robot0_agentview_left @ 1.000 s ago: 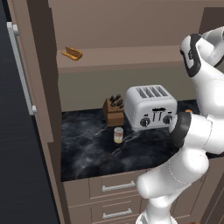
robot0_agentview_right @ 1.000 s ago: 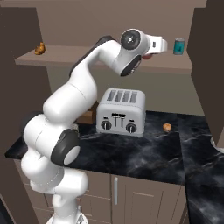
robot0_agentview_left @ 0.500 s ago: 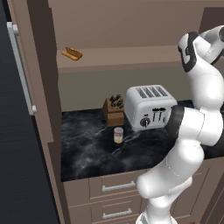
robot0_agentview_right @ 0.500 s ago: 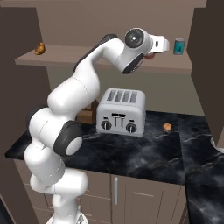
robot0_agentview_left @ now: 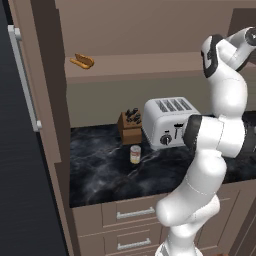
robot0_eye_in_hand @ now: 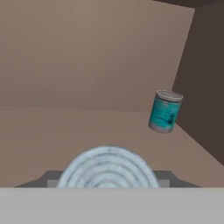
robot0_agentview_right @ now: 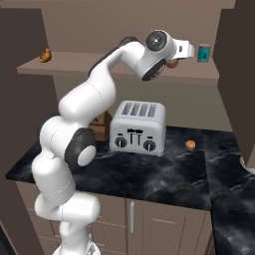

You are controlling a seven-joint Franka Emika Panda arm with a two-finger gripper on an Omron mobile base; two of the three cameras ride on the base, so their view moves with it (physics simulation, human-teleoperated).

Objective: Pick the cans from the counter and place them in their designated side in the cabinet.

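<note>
Nearby, teal can (robot0_eye_in_hand: pixel 164 111) stands on cabinet shelf (robot0_eye_in_hand: pixel 65 127) beside held can (robot0_eye_in_hand: pixel 108 168)

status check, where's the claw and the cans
Claw up at cabinet shelf, shut on one can. Yellow can on counter. Teal can ahead right.

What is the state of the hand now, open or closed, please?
Hand: closed on a can with a pale ringed top, at the cabinet shelf, near the teal can.
</note>
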